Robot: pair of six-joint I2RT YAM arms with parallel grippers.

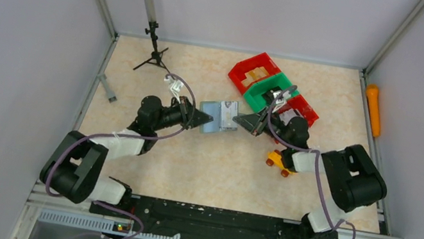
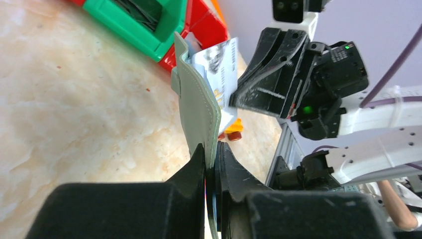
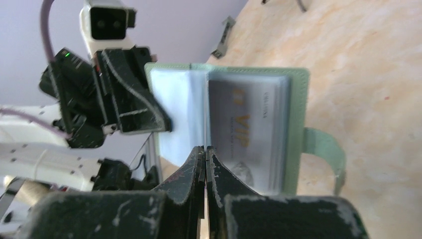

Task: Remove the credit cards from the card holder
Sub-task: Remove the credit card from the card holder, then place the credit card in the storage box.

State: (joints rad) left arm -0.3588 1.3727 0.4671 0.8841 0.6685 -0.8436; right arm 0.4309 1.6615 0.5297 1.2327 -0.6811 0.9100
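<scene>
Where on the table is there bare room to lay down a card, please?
The widest bare patch lies in the near middle of the table, bordered by the base rail, the card holder and the yellow toy car. A smaller one lies at the far edge between the tripod and the red bin. It is crowded around the green bin.

The left arm and right arm have white links, black joints and purple cables. The right gripper is black, its fingers seemingly scuffed pale at the edges. A green light glows on its wrist.
</scene>
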